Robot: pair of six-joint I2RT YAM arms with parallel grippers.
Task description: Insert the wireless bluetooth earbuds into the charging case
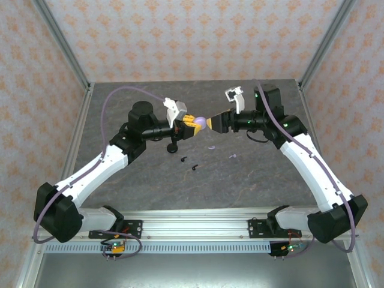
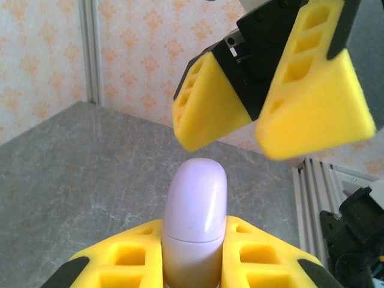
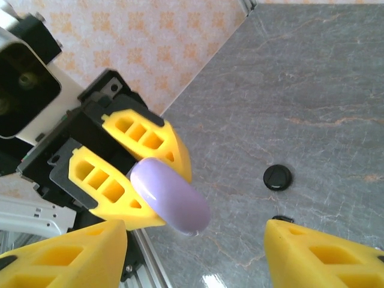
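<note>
Case, lavender, lid shut. Its base is buried in the left jaws, which are clamped on it, and is cut off by the bottom edge. In the left wrist view the long axis is vertical, rounded end up. In the top view it lies left-right in mid-air at frame centre, pointing right. Right jaws wide apart, empty, just clear of its tip. Earbuds are specks on the counter below; orientation unreadable.
</note>
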